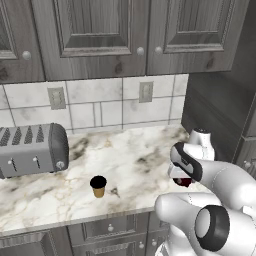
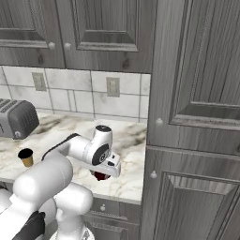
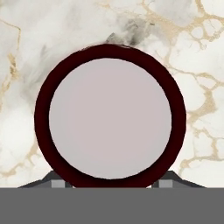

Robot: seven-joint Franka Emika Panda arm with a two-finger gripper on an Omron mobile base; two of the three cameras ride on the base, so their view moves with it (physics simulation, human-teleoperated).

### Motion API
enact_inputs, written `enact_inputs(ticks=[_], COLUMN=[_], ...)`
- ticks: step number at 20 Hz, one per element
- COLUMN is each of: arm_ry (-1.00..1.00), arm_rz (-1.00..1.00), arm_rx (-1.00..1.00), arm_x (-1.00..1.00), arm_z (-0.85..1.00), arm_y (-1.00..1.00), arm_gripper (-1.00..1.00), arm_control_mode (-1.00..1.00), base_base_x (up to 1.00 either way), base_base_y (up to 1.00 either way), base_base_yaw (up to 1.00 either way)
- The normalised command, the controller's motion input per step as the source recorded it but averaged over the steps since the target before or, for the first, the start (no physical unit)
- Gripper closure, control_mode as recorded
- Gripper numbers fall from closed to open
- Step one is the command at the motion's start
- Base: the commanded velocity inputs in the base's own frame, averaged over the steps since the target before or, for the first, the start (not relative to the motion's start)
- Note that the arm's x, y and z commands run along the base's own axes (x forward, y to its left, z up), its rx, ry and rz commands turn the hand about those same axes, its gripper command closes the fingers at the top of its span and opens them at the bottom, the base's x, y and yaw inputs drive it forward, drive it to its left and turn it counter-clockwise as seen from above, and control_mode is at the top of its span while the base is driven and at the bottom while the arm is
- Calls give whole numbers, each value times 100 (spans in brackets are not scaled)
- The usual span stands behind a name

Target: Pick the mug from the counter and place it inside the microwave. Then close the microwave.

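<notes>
Directly over mug (image 3: 109, 116), hand (image 3: 109, 183) grip unclear, cup (image 1: 98, 186), toaster (image 1: 32, 149) leftward

Dark grey wooden wall cabinets with round silver knobs (image 1: 140, 50) hung above a pale marble-tiled backsplash (image 1: 100, 107) carrying two grey wall outlets (image 1: 56, 98). A tall grey panelled cabinet (image 2: 197, 117) stood at the right, with grey drawers (image 1: 107, 227) below.

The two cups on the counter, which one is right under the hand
The dark red mug, squat with a pale inside, sits directly below the hand. The taller black-and-tan cup stands apart, nearer the toaster.
</notes>
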Motion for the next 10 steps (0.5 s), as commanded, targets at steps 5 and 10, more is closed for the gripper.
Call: enact_inputs(ticks=[5,10], arm_ry=[0,0], arm_rz=[0,0], arm_rx=[0,0], arm_x=[0,4], arm_z=[0,0], arm_y=[0,1], arm_gripper=[100,100], arm_control_mode=[-100,-100], base_base_x=[0,0], base_base_y=[0,0], base_base_yaw=[0,0])
